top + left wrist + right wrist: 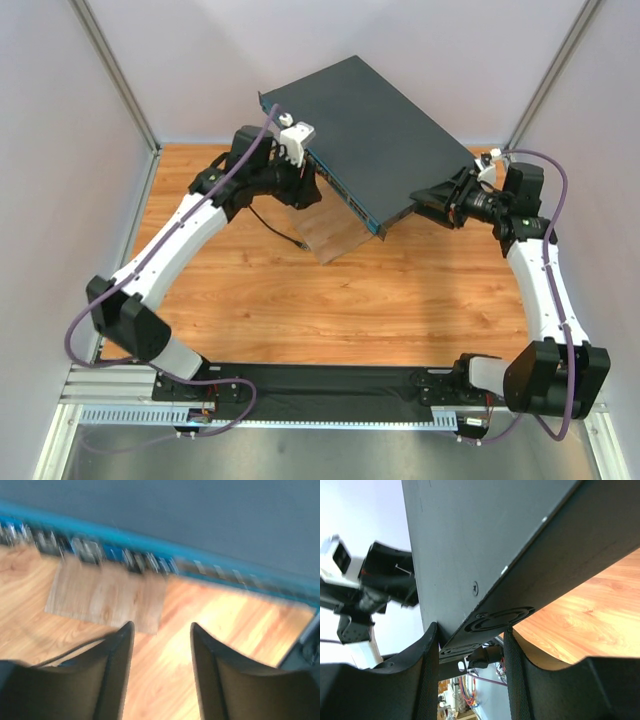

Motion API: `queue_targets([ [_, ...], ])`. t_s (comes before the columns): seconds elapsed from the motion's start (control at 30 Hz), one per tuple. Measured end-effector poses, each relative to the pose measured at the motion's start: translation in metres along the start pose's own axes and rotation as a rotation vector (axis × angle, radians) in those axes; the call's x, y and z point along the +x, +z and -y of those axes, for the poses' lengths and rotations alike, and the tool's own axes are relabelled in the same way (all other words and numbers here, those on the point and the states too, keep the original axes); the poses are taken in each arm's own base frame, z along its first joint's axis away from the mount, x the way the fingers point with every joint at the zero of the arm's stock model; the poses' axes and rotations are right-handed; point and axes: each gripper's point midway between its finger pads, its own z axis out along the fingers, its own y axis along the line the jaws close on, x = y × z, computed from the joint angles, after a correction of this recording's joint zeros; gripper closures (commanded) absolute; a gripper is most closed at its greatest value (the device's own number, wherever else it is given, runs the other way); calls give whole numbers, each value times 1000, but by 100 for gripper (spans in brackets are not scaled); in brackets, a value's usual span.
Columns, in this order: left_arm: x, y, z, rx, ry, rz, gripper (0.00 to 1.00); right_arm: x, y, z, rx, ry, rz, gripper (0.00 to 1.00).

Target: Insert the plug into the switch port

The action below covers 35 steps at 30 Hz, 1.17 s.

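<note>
The switch (pixel 375 125), a flat dark grey box with a teal-blue front edge, is held tilted above the table. Its row of ports (pixel 125 560) is blurred in the left wrist view. My right gripper (pixel 428 200) is shut on the switch's side wall (pixel 485 620), one finger on each face. My left gripper (pixel 161 625) hangs open and empty just in front of the port edge, over the wooden floor. A thin black cable (pixel 270 222) lies on the table below it. Its small tip, the plug (pixel 299 243), rests by the pale board.
A pale wooden board (pixel 335 242) lies under the switch's front corner, also seen as the board (pixel 105 595) below the ports. White walls close the table in on the left, back and right. Purple cables loop off both arms.
</note>
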Motion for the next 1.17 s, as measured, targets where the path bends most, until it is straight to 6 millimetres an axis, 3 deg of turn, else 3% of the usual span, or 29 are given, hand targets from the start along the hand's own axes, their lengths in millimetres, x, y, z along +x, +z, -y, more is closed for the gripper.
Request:
queue_targets([
  [0.07, 9, -23, 5, 23, 7, 11, 21, 0, 0, 0, 4, -7, -4, 75],
  [0.1, 13, -40, 6, 28, 7, 23, 7, 0, 0, 0, 6, -11, -5, 68],
  [0.13, 16, -56, 4, 20, 10, 41, 1, 0, -1, 0, 9, -17, -6, 55],
  [0.2, 18, -88, -4, -10, 3, 84, 0, -1, -1, 0, 10, -42, -5, 42],
  [0.23, 20, -103, -8, -31, -1, 99, 0, -2, -2, -1, 7, -79, -2, 27],
  [0.37, 29, -142, -21, -90, -35, 115, 0, -10, -2, 0, 18, -250, 36, 2],
  [0.47, 47, -153, -33, -116, -102, 63, 0, -11, -12, 2, 37, -330, 62, 0],
  [0.63, 82, -162, -58, -173, -238, -33, 0, -6, -50, -5, 69, -464, 140, 0],
  [0.8, 105, -172, -73, -224, -331, -83, 0, 18, -79, -5, 115, -589, 164, 0],
  [1.0, 134, -170, -81, -241, -415, -141, 0, 48, -84, 30, 182, -565, 58, 0],
  [1.1, 141, -169, -80, -237, -434, -159, 0, 57, -81, 54, 225, -497, -14, 0],
  [1.17, 142, -170, -79, -240, -438, -158, 0, 59, -81, 59, 236, -484, -28, 0],
])
